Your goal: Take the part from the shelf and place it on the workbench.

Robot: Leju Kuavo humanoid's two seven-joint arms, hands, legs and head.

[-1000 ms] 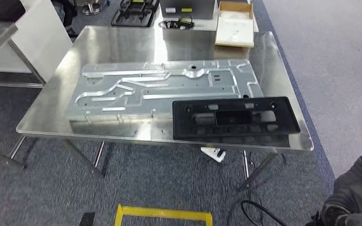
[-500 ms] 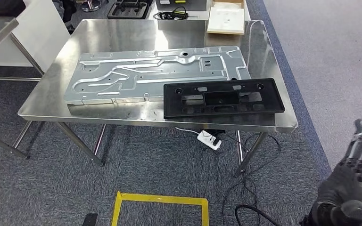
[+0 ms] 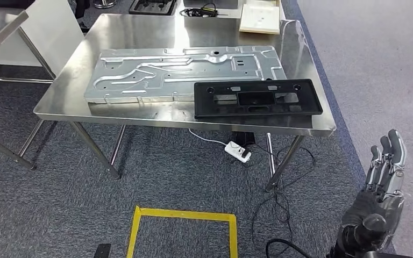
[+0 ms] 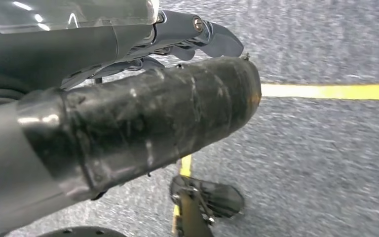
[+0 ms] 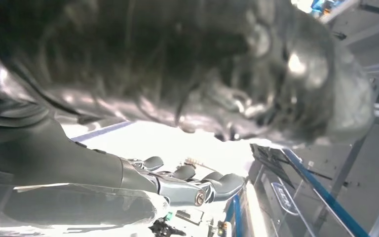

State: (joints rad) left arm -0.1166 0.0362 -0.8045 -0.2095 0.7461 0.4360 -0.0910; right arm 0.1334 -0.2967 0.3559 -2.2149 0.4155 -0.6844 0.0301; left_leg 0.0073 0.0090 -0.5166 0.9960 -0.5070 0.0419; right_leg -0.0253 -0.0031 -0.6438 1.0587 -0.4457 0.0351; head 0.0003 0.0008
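A black rectangular frame part (image 3: pixel 257 99) lies flat near the front right edge of the steel workbench (image 3: pixel 156 32). It partly overlaps a large stamped metal plate (image 3: pixel 161 72). My right hand (image 3: pixel 379 193) is low at the right, well clear of the bench, with its fingers stretched apart and nothing in it. The right wrist view shows that same hand (image 5: pixel 177 187) empty. In the left wrist view my left hand (image 4: pixel 143 118) hangs over grey carpet with its fingers (image 4: pixel 197 32) extended, holding nothing.
A white power strip (image 3: pixel 237 152) and loose cables (image 3: pixel 282 204) lie on the carpet under the bench. A yellow tape square (image 3: pixel 183 215) marks the floor in front of me. A beige box (image 3: pixel 260 17) sits at the bench's far edge, and another table (image 3: pixel 0 27) stands to the left.
The whole picture has shifted: the camera has drawn back, so the bench looks smaller and farther off. My right hand has moved down with its fingers spread. The black part stays on the bench.
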